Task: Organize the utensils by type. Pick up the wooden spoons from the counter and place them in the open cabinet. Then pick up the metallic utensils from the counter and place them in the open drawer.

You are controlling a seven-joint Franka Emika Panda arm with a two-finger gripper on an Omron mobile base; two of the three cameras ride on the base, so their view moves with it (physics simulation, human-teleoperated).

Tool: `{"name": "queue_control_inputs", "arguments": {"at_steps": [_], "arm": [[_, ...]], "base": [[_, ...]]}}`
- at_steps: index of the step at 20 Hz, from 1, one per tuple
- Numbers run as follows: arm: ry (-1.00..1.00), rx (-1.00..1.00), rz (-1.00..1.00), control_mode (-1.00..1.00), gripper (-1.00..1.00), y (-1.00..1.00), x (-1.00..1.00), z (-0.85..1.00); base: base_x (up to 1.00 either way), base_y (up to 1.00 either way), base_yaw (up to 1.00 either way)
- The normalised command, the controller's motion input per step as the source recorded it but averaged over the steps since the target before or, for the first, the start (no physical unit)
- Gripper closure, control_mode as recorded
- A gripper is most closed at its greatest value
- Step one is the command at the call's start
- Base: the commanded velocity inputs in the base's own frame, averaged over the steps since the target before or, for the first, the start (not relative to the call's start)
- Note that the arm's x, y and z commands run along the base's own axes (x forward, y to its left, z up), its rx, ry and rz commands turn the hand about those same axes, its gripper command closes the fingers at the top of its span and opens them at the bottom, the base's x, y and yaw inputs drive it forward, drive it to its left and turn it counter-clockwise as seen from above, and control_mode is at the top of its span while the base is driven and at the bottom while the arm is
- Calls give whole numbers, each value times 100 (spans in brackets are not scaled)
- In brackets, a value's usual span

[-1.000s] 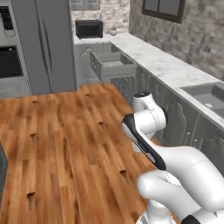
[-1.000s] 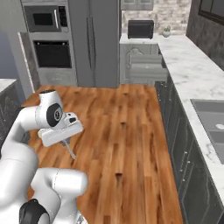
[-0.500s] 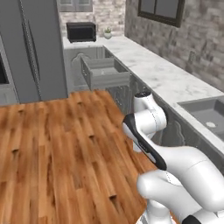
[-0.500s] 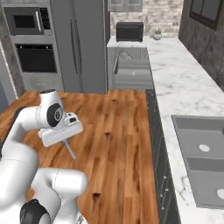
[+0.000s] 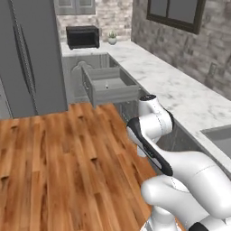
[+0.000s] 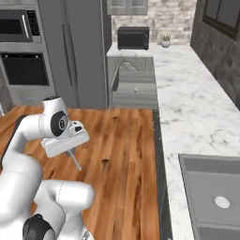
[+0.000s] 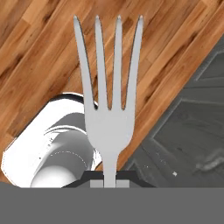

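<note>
Fork (image 7: 109,105) clamped in end effector (image 6: 71,154), tines out, over the wood floor. Base has rolled closer to the open drawer (image 5: 109,85) below the countertop (image 5: 167,81) edge; drop-off comes next.

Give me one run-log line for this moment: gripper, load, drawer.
gripper: shut on fork | fork: held by handle, tines pointing away over wood floor | open drawer: ahead, pulled out from counter cabinets | phase: carrying
</note>
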Motion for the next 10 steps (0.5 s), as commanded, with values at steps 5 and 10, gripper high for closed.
{"name": "queue_control_inputs", "arguments": {"at_steps": [5, 10], "arm": [[0, 0, 0, 100, 100, 0, 0, 0], [0, 0, 0, 100, 100, 0, 0, 0]], "base": [[100, -22, 0], [100, -21, 0]]}}
